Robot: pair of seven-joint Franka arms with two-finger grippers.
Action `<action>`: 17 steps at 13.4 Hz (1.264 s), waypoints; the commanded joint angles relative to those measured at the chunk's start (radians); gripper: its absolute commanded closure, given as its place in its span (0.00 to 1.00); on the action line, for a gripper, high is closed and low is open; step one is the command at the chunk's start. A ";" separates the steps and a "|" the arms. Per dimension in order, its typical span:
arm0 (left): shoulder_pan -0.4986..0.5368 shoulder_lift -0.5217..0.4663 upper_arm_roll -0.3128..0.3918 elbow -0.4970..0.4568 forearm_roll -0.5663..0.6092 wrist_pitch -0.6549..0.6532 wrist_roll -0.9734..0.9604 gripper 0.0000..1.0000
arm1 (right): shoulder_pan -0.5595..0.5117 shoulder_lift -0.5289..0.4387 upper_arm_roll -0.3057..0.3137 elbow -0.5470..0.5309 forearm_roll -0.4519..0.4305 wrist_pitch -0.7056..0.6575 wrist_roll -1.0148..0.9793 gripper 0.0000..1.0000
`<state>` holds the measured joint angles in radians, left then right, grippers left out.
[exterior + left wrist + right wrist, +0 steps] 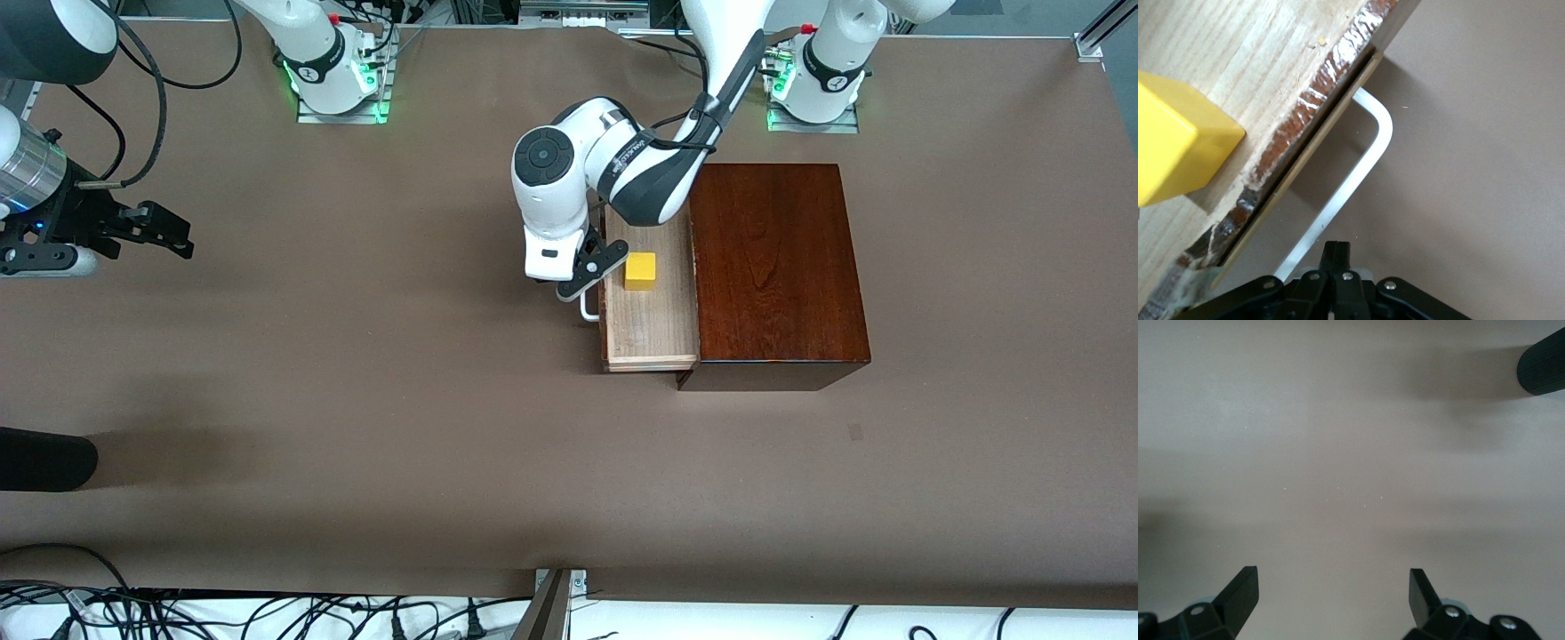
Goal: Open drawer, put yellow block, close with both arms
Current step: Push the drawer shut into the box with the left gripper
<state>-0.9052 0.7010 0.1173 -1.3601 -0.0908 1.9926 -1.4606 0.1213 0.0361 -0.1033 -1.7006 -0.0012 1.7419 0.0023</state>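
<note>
Brown cloth covers the table (356, 427), cables trailing along its near edge. The drawer (647, 329) stands pulled out of the dark box (778, 267), toward the right arm's end, and the block (640, 270) sits inside it. The left tool (589, 274) is shut beside the white handle (1368, 167). The right tool (164, 231) waits, spread wide, over bare cloth at its own end.

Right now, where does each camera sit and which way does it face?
Front view: high across the table, facing both bases; sees both arms, the drawer open, the yellow block inside.
Left wrist view: looks down past the shut left gripper at the white handle; shares block and drawer with front.
Right wrist view: aimed at bare table; open right gripper shows.
</note>
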 commanded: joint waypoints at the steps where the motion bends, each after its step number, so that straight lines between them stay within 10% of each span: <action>1: 0.014 0.000 0.001 0.016 0.017 -0.034 -0.018 1.00 | 0.000 0.002 -0.001 0.012 -0.002 -0.005 0.016 0.00; 17: 0.054 -0.034 0.044 0.016 0.100 -0.178 -0.025 1.00 | -0.005 -0.002 -0.002 0.012 -0.002 -0.013 0.005 0.00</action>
<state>-0.8764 0.6982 0.1289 -1.3355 -0.0532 1.8779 -1.5505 0.1200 0.0360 -0.1068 -1.7004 -0.0013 1.7413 0.0024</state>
